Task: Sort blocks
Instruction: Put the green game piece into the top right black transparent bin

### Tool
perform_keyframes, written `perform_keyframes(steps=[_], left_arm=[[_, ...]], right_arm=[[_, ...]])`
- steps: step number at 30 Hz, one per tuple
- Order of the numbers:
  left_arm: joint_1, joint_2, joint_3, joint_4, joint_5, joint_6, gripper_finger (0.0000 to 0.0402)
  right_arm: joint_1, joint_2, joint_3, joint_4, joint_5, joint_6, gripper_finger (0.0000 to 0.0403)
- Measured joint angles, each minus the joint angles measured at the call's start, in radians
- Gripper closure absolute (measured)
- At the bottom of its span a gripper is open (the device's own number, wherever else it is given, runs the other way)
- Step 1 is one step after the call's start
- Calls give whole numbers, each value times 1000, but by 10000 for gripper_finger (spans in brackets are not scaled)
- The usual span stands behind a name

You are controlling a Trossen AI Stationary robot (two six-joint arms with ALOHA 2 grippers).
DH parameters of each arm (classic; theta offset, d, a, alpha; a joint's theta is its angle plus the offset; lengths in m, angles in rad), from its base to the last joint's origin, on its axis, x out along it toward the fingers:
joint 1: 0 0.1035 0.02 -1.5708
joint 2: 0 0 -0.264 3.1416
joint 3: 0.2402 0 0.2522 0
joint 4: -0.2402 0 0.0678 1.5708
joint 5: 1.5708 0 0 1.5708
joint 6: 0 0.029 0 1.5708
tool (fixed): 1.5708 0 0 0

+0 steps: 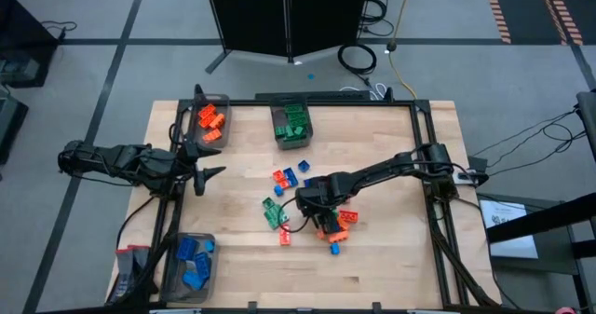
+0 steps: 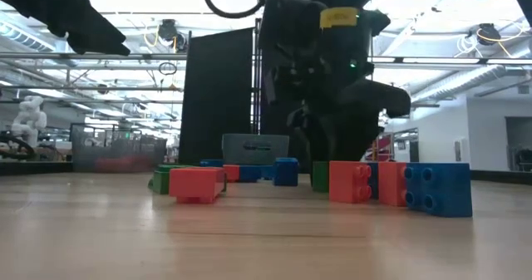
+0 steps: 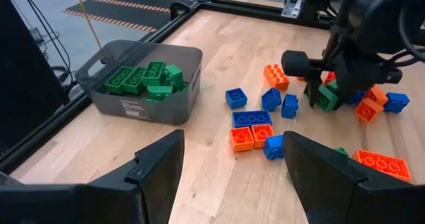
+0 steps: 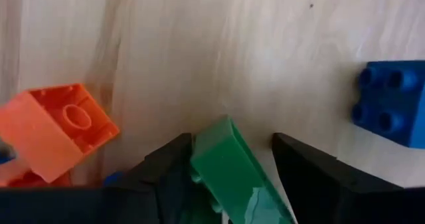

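A: Where is the right gripper (image 4: 229,161) now?

B: Down in the loose pile at the middle of the pale wooden table (image 1: 391,267), fingers either side of a small green studded plastic brick (image 4: 236,171). The brick sits tilted between them; the jaws look close to it but I cannot tell if they have clamped it.

A: So what makes this pick clean?

B: I would close squarely on the flat sides before lifting. Tilted like that, the brick could twist out. An orange studded brick (image 4: 56,127) lies just beside and a blue one (image 4: 392,101) is near, so rise straight up.

A: Then where?

B: The dark translucent bin holding green bricks (image 1: 291,125), at the table's far edge.

A: And the left gripper (image 3: 229,161)?

B: Released, empty, hovering near the left edge.
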Motion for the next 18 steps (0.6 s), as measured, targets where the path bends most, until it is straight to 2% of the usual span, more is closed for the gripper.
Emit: perform_keyframes(steps=[4,9,12,18], left_arm=[[0,0,0,0,0,0,146],[0,0,0,0,0,0,146],[0,0,0,0,0,0,146],[0,0,0,0,0,0,146]], right_arm=[[-1,0,0,-9,32,-4,232],[-2,-1,0,-7,49,-32,330],[-8,-6,-1,1,52,-36,330],[-36,-8,42,103,141,-71,330]])
